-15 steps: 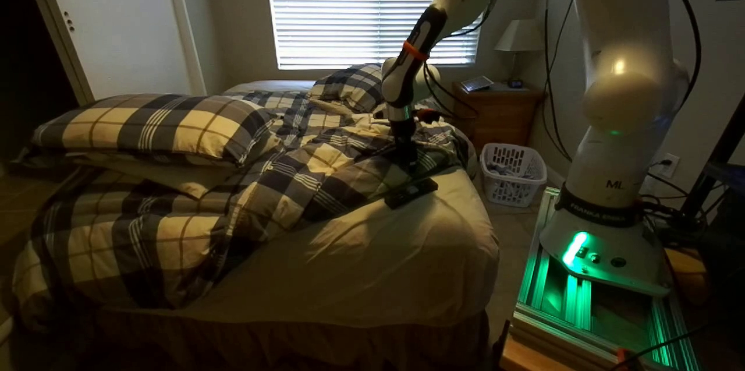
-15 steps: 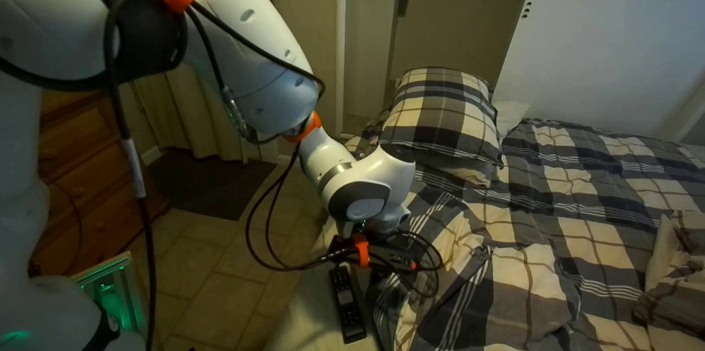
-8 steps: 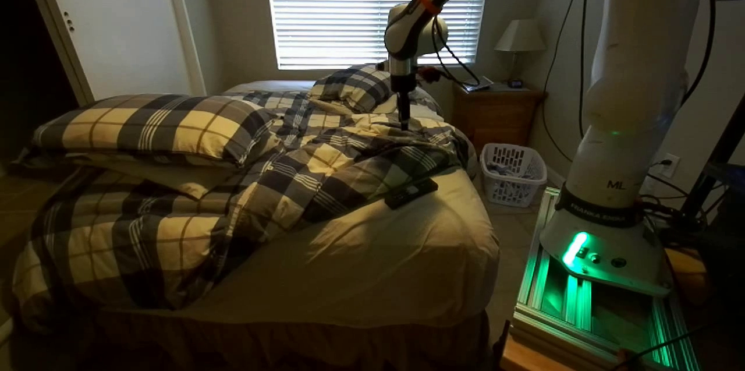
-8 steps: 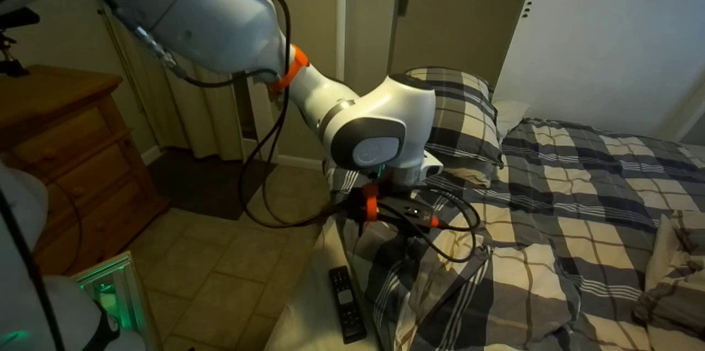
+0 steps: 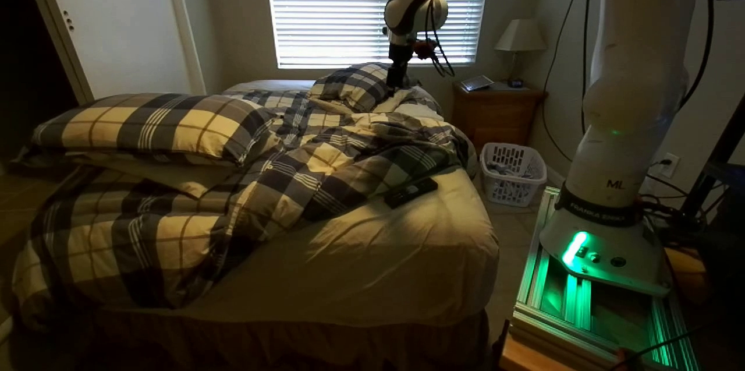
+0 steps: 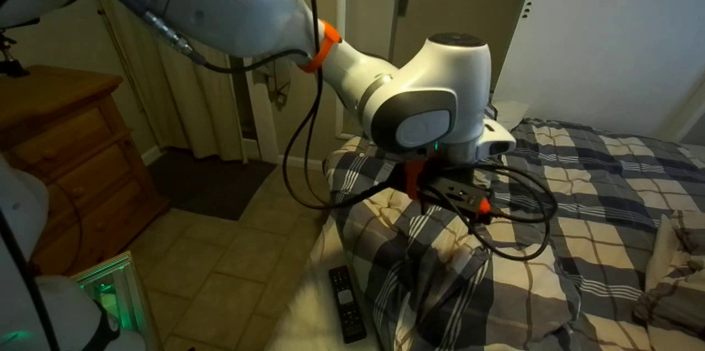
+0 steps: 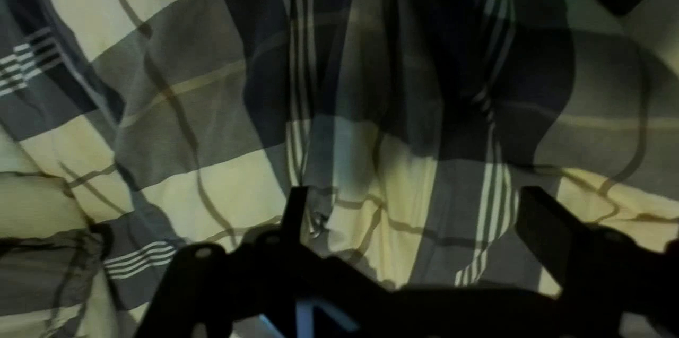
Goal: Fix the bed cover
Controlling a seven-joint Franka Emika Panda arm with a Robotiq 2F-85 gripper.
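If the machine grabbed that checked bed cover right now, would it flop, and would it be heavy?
The bed cover would probably flop and sag, judging by its bunched folds. Pulling all of it could feel heavy: it spreads across much of the bed, and a plaid pillow seems to weigh on it.

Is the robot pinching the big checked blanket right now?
No, the wrist view shows its fingers standing wide apart above the bed cover, with nothing pinched between them.

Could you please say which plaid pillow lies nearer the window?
In an exterior view, the plaid pillow below the blinds; the other plaid pillow lies nearer the camera.
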